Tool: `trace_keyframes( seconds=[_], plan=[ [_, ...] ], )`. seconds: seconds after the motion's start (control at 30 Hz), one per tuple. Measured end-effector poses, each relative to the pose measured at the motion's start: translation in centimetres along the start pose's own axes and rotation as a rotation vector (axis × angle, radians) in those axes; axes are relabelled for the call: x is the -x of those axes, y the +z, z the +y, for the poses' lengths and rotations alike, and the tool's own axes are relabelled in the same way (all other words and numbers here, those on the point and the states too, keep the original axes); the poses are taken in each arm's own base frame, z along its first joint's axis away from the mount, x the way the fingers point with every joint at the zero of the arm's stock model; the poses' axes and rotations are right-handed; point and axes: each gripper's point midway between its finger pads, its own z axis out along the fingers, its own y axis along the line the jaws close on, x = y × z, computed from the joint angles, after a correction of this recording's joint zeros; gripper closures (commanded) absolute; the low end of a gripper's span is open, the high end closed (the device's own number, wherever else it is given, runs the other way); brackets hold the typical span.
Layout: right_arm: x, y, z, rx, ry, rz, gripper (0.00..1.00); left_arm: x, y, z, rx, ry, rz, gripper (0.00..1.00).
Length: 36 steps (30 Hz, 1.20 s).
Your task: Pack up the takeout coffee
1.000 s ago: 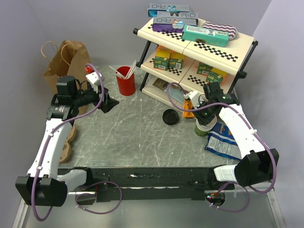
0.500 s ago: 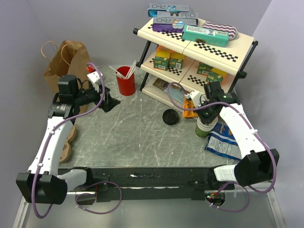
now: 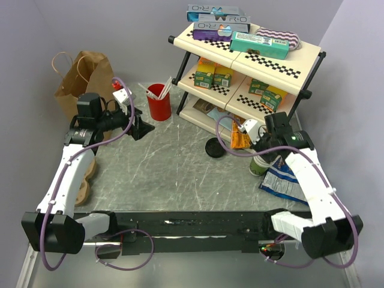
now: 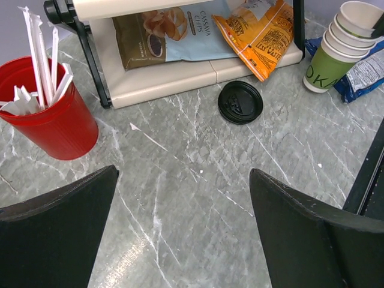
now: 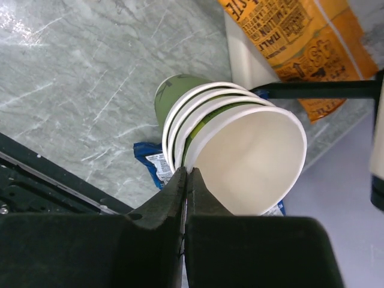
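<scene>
1. Note right pincer (image 5: 188, 174) clamped on rim of top cup (image 5: 252, 156) of cup stack (image 5: 174, 96).
2. Note left pincer (image 4: 183, 174) apart, empty.
3. Find black lid (image 4: 240, 102) alone on desk (image 3: 180, 174); no lidded coffee visible.
4. Judge packing into paper bag (image 3: 84, 75) not started.

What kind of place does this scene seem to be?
Probably a mock café or takeout counter staged on a robot work table. A stack of green paper cups, a red cup of stir sticks and a shelf rack stocked with boxes and snack bags suggest it.

plain lilac-grey walls (image 3: 120, 30), grey marbled tabletop (image 3: 174, 174), cream shelf rack (image 3: 305, 60) on black frame at far right
</scene>
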Motion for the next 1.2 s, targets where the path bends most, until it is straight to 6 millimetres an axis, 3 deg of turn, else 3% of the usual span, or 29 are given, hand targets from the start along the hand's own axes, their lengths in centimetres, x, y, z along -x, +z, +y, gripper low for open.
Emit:
trace_keyframes(
  seconds=[0.27, 1.2],
  plan=[
    [0.7, -1.5, -0.2, -0.056, -0.034, -0.08, 1.0, 0.0, 0.3, -0.2, -0.014, -0.001, -0.001, 0.02],
    [-0.1, -0.6, 1.8, 0.012, -0.182, -0.072, 1.0, -0.7, 0.8, -0.6, -0.034, -0.016, 0.01, 0.02]
  ],
)
